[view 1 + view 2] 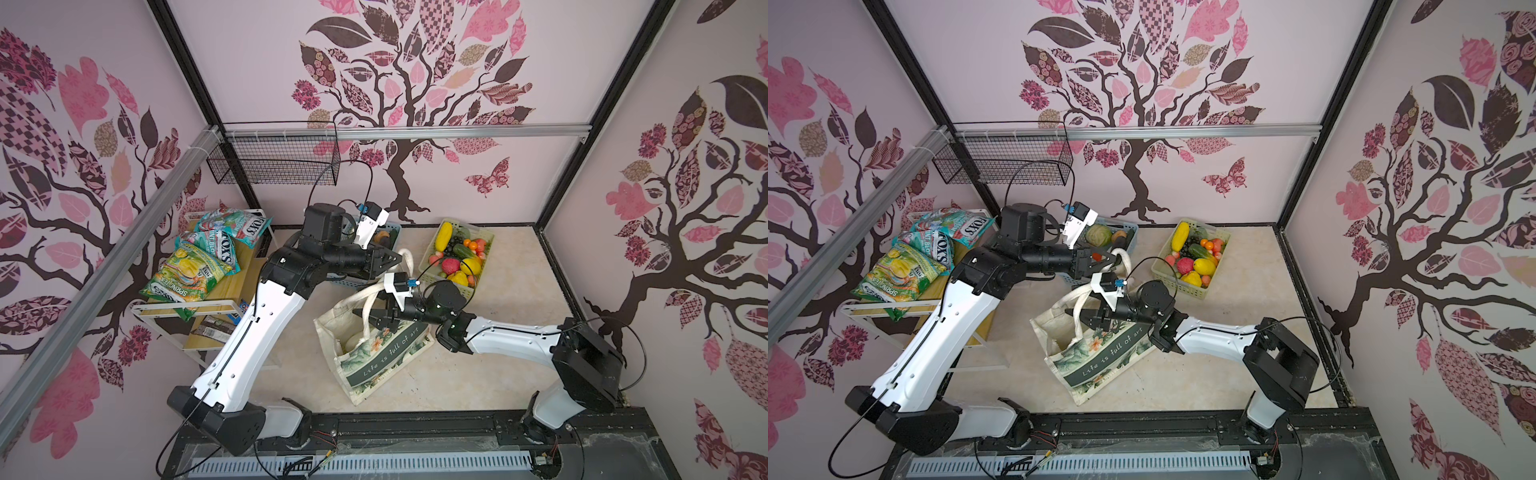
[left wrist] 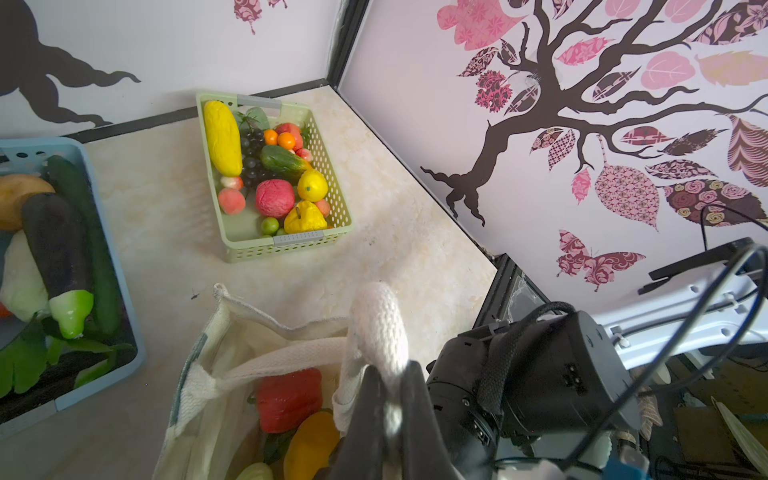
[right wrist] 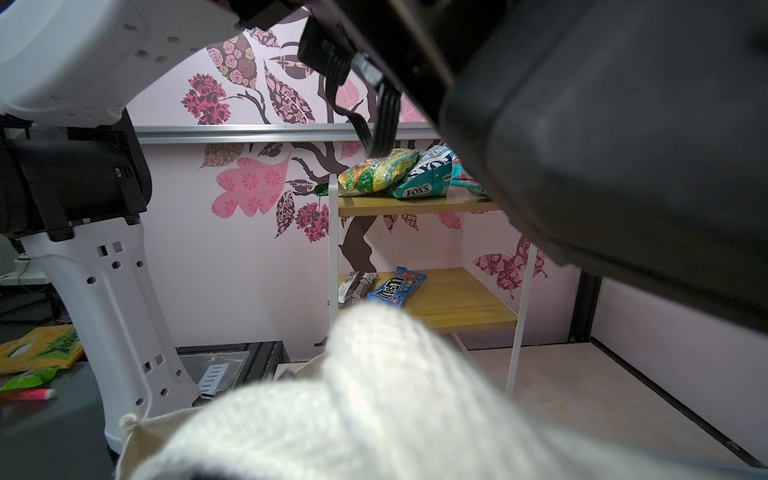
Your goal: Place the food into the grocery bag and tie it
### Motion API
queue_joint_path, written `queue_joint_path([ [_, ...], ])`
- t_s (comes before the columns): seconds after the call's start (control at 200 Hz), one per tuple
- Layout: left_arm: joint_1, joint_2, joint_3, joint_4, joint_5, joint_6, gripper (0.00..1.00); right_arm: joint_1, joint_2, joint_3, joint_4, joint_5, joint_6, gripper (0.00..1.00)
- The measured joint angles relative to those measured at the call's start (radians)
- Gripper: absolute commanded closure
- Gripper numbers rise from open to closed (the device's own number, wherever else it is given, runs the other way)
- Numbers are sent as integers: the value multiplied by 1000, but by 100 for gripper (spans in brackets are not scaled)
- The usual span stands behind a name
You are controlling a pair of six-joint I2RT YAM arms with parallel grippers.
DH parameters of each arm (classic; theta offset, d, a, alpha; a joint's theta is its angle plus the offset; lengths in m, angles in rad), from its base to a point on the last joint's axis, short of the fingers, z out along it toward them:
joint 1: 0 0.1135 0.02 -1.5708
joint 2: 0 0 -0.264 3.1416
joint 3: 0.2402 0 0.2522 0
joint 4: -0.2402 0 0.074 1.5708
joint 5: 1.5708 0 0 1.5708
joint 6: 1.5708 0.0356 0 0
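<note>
The grocery bag [image 1: 386,365] stands open mid-table. From it, the green basket [image 2: 266,249] of food [image 1: 451,266] sits at 1 o'clock, and the blue basket [image 2: 123,291] at 12 o'clock, half under my left arm. My left pincer [image 2: 390,370] is pressed tight on one strap [image 2: 376,320], its loop raised over the bag's 12 o'clock rim. My right pincer [image 1: 365,318] has its jaws apart astride the other strap [image 3: 374,395]; I cannot tell whether they press it. A red pepper [image 2: 289,399] lies inside the bag.
</note>
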Motion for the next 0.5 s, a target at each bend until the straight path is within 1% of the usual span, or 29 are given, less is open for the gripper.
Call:
queue_joint_path([
  [0.055, 0, -22, -2, -11, -11, 7, 100, 2, 0, 10, -5, -6, -12, 41],
  [0.13, 0, -62, -11, -27, -27, 18, 100, 2, 0, 24, 2, -22, -24, 46],
  [0.19, 0, -95, -26, -36, -39, 27, 100, 2, 5, 35, 21, -40, -21, 48],
  [0.305, 1, -151, -74, -38, -51, 42, 100, 4, 27, 57, 65, -113, -6, 49],
  [0.35, 4, -169, -95, -38, -55, 45, 100, 4, 39, 68, 70, -149, -2, 52],
  [0.42, 10, -179, -112, -45, -57, 48, 100, 5, 53, 83, 69, -194, 7, 53],
  [0.5, 12, -173, -113, -57, -52, 62, 100, 4, 61, 85, 75, -223, 19, 59],
])
